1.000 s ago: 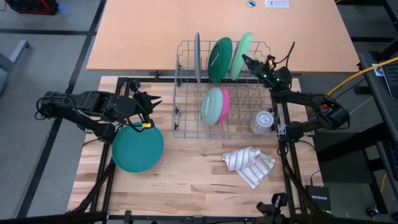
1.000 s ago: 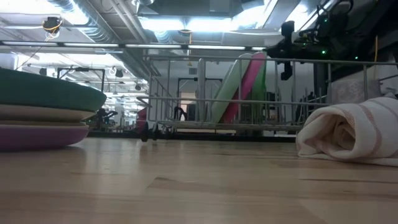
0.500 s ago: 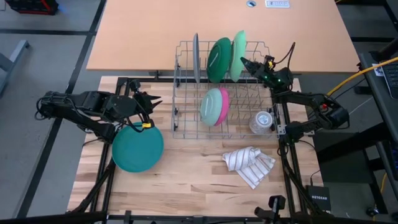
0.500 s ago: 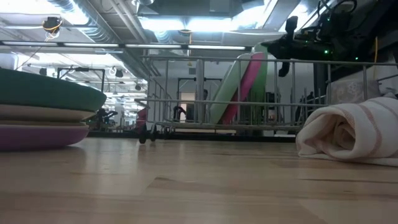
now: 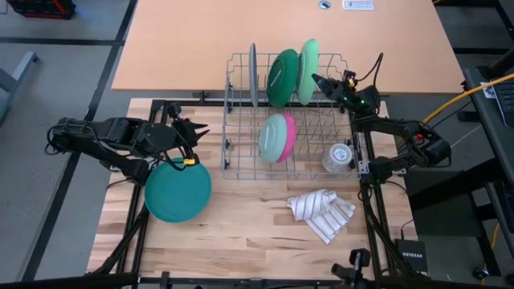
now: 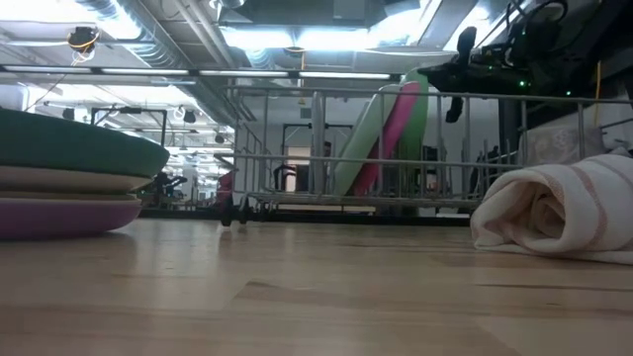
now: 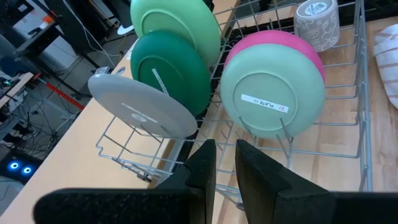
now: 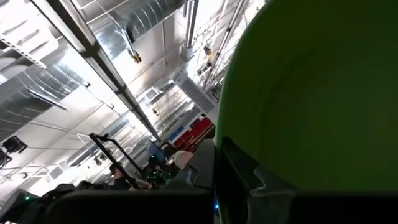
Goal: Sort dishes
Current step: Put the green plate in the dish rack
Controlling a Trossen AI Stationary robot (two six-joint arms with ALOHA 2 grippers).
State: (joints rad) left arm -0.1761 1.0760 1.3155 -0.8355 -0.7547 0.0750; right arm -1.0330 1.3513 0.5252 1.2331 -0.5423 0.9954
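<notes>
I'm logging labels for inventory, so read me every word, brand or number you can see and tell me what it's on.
"PLATE 11": white sticker on the light green plate in the rack.
"NETGEAR": black box right of the table.
Grey plate's sticker: too blurred.
Sign on the far tabletop: too small.

Wooden table (image 5: pixel 241 233) with wire rack (image 5: pixel 289 164), stacked plates (image 5: pixel 177 189), striped cloth (image 5: pixel 321 210).

Sticker on light green plate (image 7: pixel 272 93): white label on the underside, centre of the left wrist frame, reading "PLATE 11".
Black box (image 5: pixel 414 255): lying at the lower right of the high frame, showing white lettering that is reading "NETGEAR".
Other marks: a white label at the top edge of the high frame is staying illegible.
</notes>
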